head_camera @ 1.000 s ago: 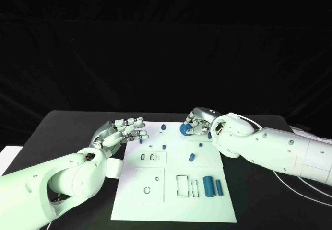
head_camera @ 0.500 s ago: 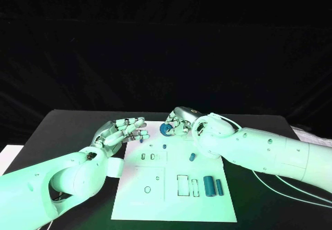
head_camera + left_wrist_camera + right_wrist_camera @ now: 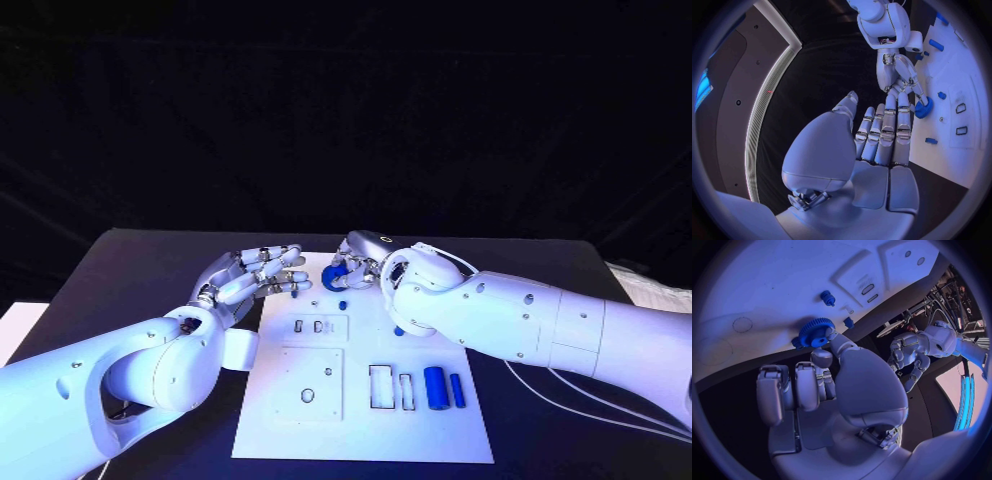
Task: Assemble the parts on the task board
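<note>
The right hand (image 3: 364,262) pinches a blue gear (image 3: 814,332) at its fingertips over the far end of the white task board (image 3: 361,430). The gear's teeth show clearly in the right wrist view. The left hand (image 3: 257,275) hovers just beside it, fingers straight, close together, holding nothing.

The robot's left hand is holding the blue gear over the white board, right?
Not quite. The right hand holds the blue gear over the white task board; the right wrist view shows its fingers pinching it. The left hand is beside the board with nothing in it.
</note>
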`<state>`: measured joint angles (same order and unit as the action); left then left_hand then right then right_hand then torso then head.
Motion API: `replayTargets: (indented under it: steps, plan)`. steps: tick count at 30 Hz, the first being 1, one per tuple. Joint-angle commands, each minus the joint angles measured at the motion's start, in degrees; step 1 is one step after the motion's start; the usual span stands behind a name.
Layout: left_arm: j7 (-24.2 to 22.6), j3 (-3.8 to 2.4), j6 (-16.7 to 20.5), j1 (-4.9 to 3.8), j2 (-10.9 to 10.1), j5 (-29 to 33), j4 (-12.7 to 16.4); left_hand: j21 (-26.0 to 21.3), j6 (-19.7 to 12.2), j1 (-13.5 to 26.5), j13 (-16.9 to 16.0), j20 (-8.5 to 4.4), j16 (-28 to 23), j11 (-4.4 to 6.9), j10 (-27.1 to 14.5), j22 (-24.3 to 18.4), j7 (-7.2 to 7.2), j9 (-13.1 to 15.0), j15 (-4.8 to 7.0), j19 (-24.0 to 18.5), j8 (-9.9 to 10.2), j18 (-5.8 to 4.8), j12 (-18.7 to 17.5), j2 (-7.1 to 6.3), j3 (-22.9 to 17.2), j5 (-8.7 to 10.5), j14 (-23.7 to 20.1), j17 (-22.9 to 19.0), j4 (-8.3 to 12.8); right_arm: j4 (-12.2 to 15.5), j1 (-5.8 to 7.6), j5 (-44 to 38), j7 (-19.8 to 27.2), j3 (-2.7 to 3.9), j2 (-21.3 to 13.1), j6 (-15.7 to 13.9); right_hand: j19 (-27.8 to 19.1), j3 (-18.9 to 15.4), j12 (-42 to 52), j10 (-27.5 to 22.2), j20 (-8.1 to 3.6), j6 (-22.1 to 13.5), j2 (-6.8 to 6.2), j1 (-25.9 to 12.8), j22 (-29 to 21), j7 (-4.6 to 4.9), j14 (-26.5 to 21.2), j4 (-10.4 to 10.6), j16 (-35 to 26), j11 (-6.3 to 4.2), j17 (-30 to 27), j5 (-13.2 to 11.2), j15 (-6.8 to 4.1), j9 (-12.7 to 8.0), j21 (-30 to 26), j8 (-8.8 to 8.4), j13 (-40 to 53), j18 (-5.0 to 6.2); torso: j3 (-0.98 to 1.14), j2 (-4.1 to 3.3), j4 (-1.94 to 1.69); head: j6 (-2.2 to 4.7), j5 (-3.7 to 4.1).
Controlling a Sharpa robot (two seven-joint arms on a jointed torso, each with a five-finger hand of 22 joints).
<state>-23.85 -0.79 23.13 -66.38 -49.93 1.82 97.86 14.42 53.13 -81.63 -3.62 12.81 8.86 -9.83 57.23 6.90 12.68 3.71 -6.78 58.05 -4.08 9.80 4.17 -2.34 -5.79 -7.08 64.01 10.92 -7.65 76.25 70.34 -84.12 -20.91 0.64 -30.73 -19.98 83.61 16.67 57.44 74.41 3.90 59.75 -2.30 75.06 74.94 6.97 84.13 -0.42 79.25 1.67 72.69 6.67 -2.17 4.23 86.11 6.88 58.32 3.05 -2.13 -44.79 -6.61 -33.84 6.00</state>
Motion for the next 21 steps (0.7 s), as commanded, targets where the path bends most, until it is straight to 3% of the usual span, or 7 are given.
replayTargets:
  steps: [1,5,9,14,17,21]
  plan:
    - [-0.2,-0.04,-1.2,-0.07,0.1,0.0,0.1,0.1,0.3,0.1,-0.1,-0.02,-0.4,-0.06,0.3,-0.1,-0.09,0.0,-0.09,0.4,0.2,0.52,-0.3,0.34,0.2,0.12,-0.1,0.1,0.2,-0.6,-0.27,-1.8,-3.2,-0.08,0.5,0.3,-0.1,0.4,-0.5,-0.6,0.19,1.3,-0.51,-1.3,5.1,-0.02,2.7,1.4,-0.3,0.23,-0.3,0.9,-0.05,0.8,-0.3,-0.36,-0.2,-0.76,0.03,-0.01,-0.02,-0.16,-0.21]
    - [-0.1,-0.04,-1.2,-0.07,0.1,0.0,0.1,0.1,0.3,0.1,-0.1,-0.02,-0.4,-0.06,0.3,-0.1,-0.09,0.0,-0.09,0.4,0.2,0.52,-0.3,0.34,0.2,0.12,-0.1,0.1,0.2,-0.9,-0.45,-2.2,-3.7,-0.13,0.9,0.0,-0.6,-0.5,-2.4,-1.6,0.39,0.1,-1.81,-2.4,4.5,0.40,2.6,1.9,-0.6,0.57,-0.6,1.8,0.21,0.5,-0.6,-1.31,-1.7,-0.61,0.02,0.00,0.08,-0.21,-0.51]
    - [0.1,-0.04,-1.2,-0.07,0.0,0.0,0.1,0.0,0.3,0.3,0.0,-0.01,-0.5,-0.08,0.2,-0.1,-0.06,0.0,-0.12,0.3,0.3,0.51,-0.3,0.36,0.2,0.19,-0.2,0.2,0.3,-1.3,-0.52,-2.8,-3.9,-0.19,1.1,-1.4,-3.2,-1.7,-9.1,-6.5,1.08,-4.5,-3.50,-2.7,0.8,1.54,2.0,2.2,-1.7,1.63,-1.8,1.9,1.08,-0.4,-2.4,-3.38,-7.5,0.19,0.03,-0.01,0.16,-0.19,-0.16]
    - [0.4,-0.04,-1.2,-0.07,-0.2,0.0,0.2,0.0,0.2,0.3,0.0,0.01,-0.6,-0.12,0.1,-0.1,-0.01,0.0,-0.15,0.3,0.3,0.50,-0.4,0.39,0.3,0.20,-0.2,0.2,0.3,-1.5,-0.54,-2.4,-3.2,-0.25,1.1,-0.4,-3.7,-2.6,-10.8,-8.3,1.70,-7.4,-4.15,-2.3,0.2,2.20,2.0,2.4,-1.8,2.27,-1.7,2.4,1.66,-0.4,-2.9,-3.32,-9.1,0.33,0.06,-0.01,0.09,-0.35,-0.04]
    - [0.6,-0.04,-1.2,-0.07,-0.2,0.0,0.2,0.0,0.1,0.4,0.0,0.02,-0.6,-0.15,0.0,-0.1,0.01,0.0,-0.17,0.3,0.3,0.49,-0.4,0.41,0.3,0.20,-0.3,0.3,0.3,-1.7,-0.55,-1.9,-2.0,-0.31,1.0,0.3,-4.2,-4.7,-11.6,-9.5,2.06,-8.6,-5.39,-2.9,-0.5,2.52,2.0,3.1,-1.9,2.63,-1.6,5.2,2.00,-0.3,-3.3,-3.22,-10.1,0.50,0.05,0.01,0.05,-0.40,0.21]
    - [0.8,-0.04,-1.3,-0.07,-0.2,0.0,0.2,0.0,0.1,0.4,0.0,0.02,-0.6,-0.15,0.0,-0.1,0.01,0.0,-0.17,0.3,0.3,0.49,-0.4,0.41,0.3,0.20,-0.3,0.3,0.3,-1.3,-0.56,-1.3,-0.4,-0.34,0.6,-0.5,-4.2,-6.4,-11.2,-9.6,2.23,-8.7,-5.54,-3.0,-0.5,2.57,2.0,3.9,-1.7,2.70,-1.3,6.0,2.09,-0.2,-3.4,-2.99,-10.0,0.50,0.11,-0.01,0.11,-0.43,0.19]
